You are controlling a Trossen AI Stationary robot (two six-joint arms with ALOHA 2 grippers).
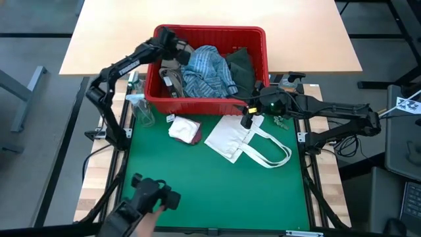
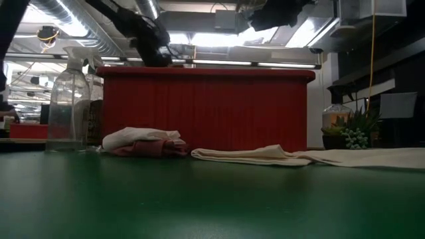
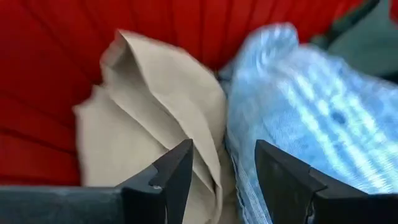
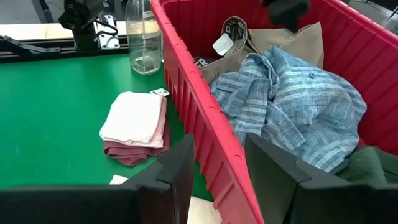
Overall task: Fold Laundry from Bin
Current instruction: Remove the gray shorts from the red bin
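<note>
The red bin point(image 1: 209, 99) stands at the far middle of the green mat. Inside it lie a tan garment point(image 3: 155, 106), a blue-white striped shirt point(image 1: 207, 72) and a dark green garment point(image 1: 242, 66). My left gripper point(image 3: 224, 180) hovers open over the bin's left part, above the seam between the tan garment and the shirt, with nothing between its fingers. My right gripper point(image 4: 221, 168) is open above the bin's near wall point(image 4: 205, 124), by its right corner, and also holds nothing. A small white cloth point(image 1: 182, 126), folded, lies on a maroon cloth point(image 1: 195, 137) in front of the bin.
A flat white tote bag point(image 1: 240, 139) with loop handles lies on the mat right of the folded cloths. A clear spray bottle point(image 1: 141, 108) stands by the bin's near left corner. A small plant point(image 2: 352, 129) is at the right. The near half of the mat point(image 1: 217, 191) is bare.
</note>
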